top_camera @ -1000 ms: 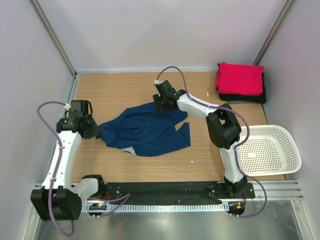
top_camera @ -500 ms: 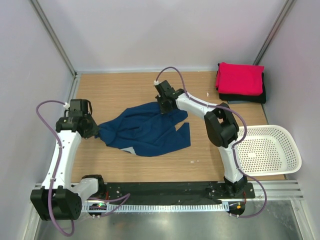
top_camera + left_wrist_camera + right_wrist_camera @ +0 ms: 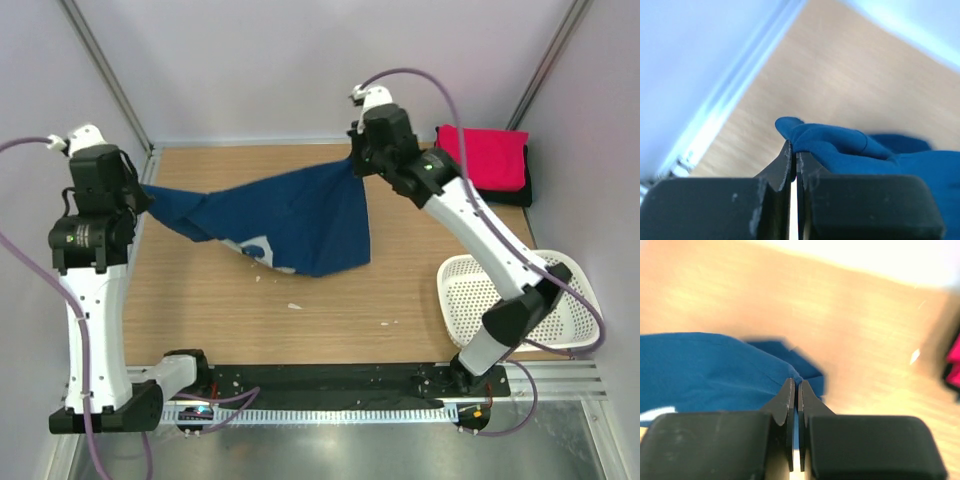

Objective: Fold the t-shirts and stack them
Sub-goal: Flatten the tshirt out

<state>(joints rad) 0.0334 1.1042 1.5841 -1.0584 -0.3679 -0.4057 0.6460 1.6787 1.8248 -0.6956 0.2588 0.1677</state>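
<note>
Now both jaws pinch shut on opposite ends of the navy t-shirt (image 3: 300, 215), spreading it above the counter (image 3: 330, 300); next it likely needs laying flat for folding.

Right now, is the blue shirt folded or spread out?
Spread out, not folded. The blue shirt hangs stretched between the left gripper and the right gripper, each shut on one end, its middle sagging down.

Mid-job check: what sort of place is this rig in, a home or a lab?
Most likely a lab test cell: a wooden tabletop boxed in by plain white panels on metal frame posts, with a black mounting rail along its near edge.
</note>
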